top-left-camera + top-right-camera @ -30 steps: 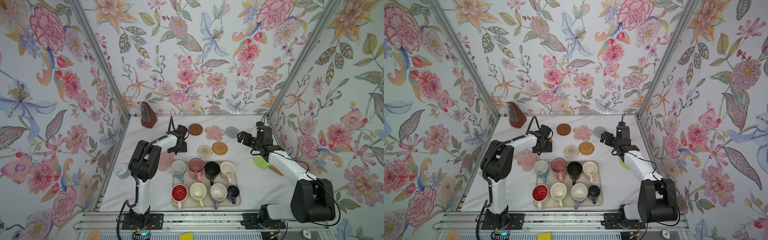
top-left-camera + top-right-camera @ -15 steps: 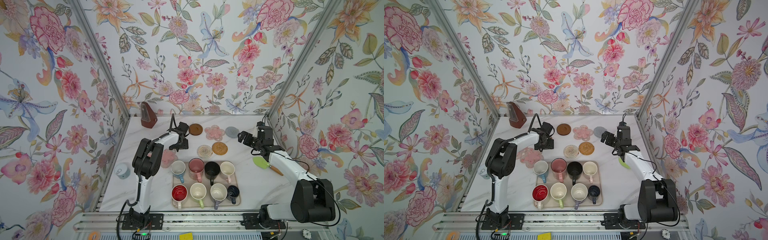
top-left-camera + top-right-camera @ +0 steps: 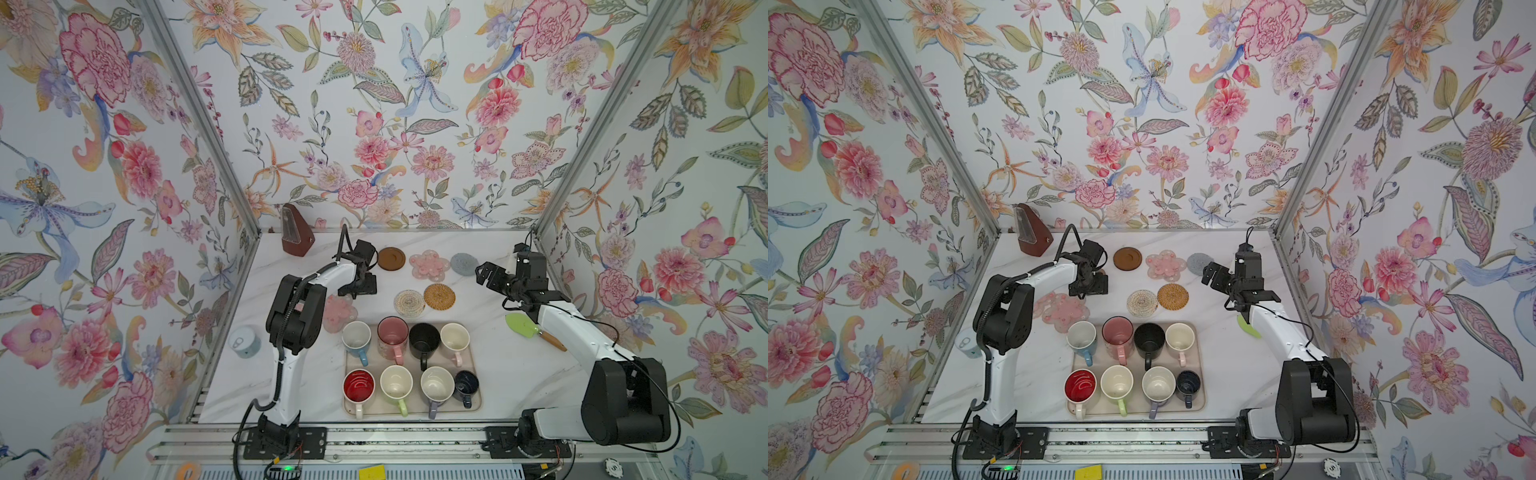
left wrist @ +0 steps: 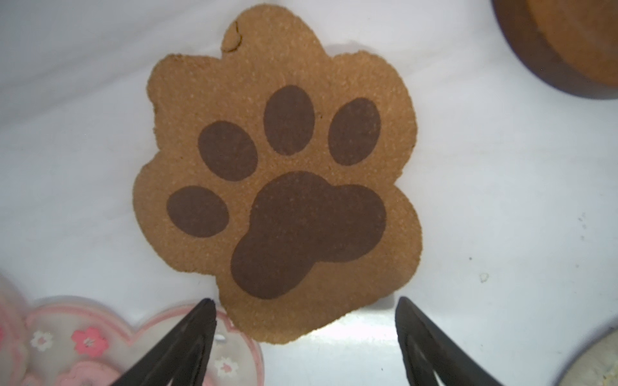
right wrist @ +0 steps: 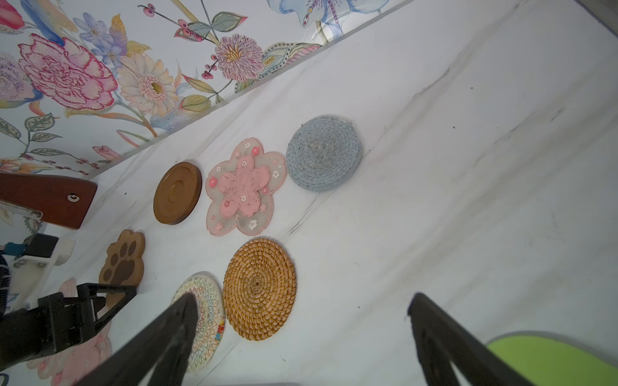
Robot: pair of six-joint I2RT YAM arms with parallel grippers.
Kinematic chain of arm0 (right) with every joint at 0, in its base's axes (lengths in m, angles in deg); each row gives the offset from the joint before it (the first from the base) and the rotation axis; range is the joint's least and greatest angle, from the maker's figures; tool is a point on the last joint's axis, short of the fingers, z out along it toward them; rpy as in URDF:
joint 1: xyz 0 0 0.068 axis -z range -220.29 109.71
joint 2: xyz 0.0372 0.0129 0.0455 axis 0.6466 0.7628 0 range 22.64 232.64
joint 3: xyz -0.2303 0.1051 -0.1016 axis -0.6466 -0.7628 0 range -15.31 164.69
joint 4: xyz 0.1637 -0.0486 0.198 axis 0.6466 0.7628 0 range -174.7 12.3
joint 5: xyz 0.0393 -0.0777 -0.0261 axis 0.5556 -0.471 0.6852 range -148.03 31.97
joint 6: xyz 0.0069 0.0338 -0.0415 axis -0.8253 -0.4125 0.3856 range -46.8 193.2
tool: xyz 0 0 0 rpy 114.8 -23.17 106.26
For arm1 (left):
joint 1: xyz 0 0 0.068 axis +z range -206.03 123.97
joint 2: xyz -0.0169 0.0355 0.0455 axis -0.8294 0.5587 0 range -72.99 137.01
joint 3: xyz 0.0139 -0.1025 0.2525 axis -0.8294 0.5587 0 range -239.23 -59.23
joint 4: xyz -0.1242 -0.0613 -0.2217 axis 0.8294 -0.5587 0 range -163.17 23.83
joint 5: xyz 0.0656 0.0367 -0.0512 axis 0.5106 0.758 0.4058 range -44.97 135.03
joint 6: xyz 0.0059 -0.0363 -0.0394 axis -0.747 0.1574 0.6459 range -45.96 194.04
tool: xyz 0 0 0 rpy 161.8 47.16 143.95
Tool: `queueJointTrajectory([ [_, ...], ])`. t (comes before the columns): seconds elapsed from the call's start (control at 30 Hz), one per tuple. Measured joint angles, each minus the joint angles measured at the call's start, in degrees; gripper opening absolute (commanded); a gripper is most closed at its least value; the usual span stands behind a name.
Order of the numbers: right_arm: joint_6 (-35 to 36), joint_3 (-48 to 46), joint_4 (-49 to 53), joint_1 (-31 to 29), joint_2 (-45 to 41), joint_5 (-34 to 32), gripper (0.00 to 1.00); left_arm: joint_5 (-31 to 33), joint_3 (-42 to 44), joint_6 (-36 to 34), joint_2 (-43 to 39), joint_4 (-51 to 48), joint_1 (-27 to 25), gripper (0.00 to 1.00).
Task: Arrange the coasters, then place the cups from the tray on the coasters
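Left gripper is spread wide open and holds nothing; the brown paw coaster lies flat on the white table right beneath it, heel end between the two dark fingertips. In both top views this gripper hovers left of centre, just left of the dark brown disc.

Right gripper is over at centre right, jaws fully apart, empty, above bare table near the grey-blue round coaster.

Back row, left to right: the disc; a pink flower coaster; the grey-blue one. Just below them the white woven coaster and the tan woven coaster sit side by side, touching or nearly so. Two more pink flower coasters overlap beside the left arm, just off the upper left corner of the tray.

All eight cups are on the tray in two rows of four: blue cup, pink, black and cream in the upper row; red-inside cup, green, lavender and small navy in the lower row.
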Motion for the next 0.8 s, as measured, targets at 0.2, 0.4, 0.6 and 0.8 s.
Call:
queueJointTrajectory([
  [0.2, 0.0, 0.0, 0.02, 0.0, 0.0, 0.0, 0.99, -0.7, -0.63, -0.61, 0.31, -0.55, 0.15, 0.9],
  [0.4, -0.17, 0.0, 0.0, 0.0, 0.0, 0.04, 0.99, -1.31, -1.38, -1.49, 0.46, -0.24, 0.28, 0.99],
  [0.6, -0.31, 0.0, 0.0, 0.0, 0.0, 0.04, 0.99, -1.07, -1.57, -1.99, 0.57, -0.44, 0.66, 0.96],
  [0.8, -0.5, 0.0, 0.02, 0.0, 0.0, 0.26, 0.99, -0.31, -1.9, -2.54, 0.76, -1.22, 0.66, 0.96],
])
